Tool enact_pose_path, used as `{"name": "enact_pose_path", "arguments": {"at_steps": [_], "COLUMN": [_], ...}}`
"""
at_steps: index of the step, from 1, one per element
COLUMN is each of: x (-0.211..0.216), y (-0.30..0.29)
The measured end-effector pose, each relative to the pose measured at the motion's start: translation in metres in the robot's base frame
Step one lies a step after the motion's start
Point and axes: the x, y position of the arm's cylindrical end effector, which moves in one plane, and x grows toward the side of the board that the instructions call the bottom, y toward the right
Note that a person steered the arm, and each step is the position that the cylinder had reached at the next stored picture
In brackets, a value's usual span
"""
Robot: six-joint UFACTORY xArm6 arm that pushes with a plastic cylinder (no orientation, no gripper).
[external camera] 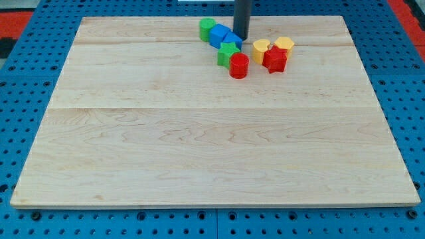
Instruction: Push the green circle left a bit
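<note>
Pale wood surface (212, 153), rectangular, resting on a blue pegboard base (26, 119); red patches show at the far corners of the frame, cut off by its edge.

Blocks, all clustered at the far middle of the surface:
- green circle (207, 28), leftmost of the group, touching the blue block beside it.
- blue block (218, 34), blocky; exact shape hard to make out.
- second blue block (233, 40), in front of the rod's lower end.
- green star-like block (228, 53), nearer, just beside the red cylinder.
- red cylinder (239, 65), nearest of the group.
- yellow block (261, 49), rounded, outline unclear.
- yellow hexagon-like block (284, 45), farthest right.
- red star-like block (275, 59), overlapping the two yellows.

Rod: dark, upright, top cut off by the frame. My tip (240, 38) sits right of the green circle, against the second blue block. The end effector is a plain rod with no jaws, so nothing opens or clamps.
</note>
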Motion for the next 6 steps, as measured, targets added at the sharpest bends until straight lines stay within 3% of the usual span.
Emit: {"name": "enact_pose_path", "arguments": {"at_steps": [2, 3, 6], "x": [-0.014, -0.048, -0.031], "y": [-0.032, -0.017, -0.103]}}
